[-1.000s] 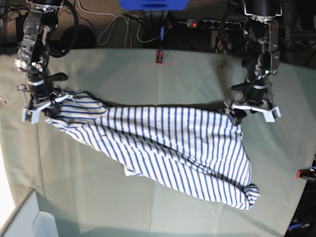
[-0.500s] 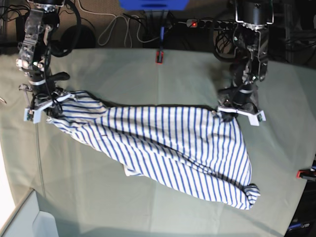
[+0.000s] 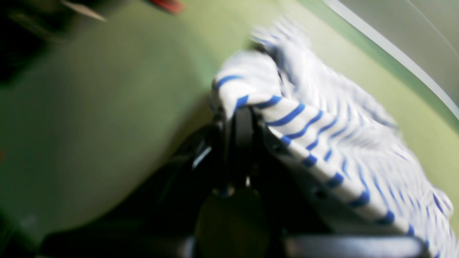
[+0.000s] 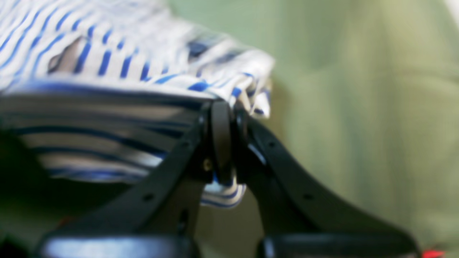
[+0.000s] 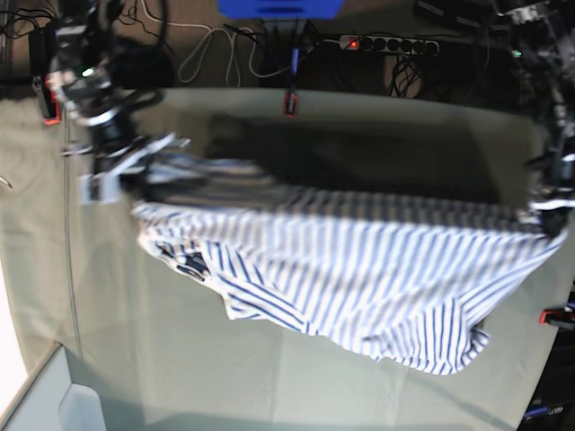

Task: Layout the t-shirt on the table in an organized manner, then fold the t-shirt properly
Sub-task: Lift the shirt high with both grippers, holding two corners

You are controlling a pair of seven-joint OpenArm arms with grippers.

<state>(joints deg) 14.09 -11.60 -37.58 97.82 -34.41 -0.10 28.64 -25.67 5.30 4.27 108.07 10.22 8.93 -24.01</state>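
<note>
Striped shirt lifted over the table

We see the t-shirt [image 5: 359,278] stretched above the grey-green table [image 5: 135,359], left gripper [image 3: 242,118] and right gripper [image 4: 222,118] each clamped on it; cables beyond the table

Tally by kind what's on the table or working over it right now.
t-shirt: 1
Grippers: 2, the left gripper and the right gripper, both shut on the shirt
Red clamps: 3, and
Total: 6
</note>
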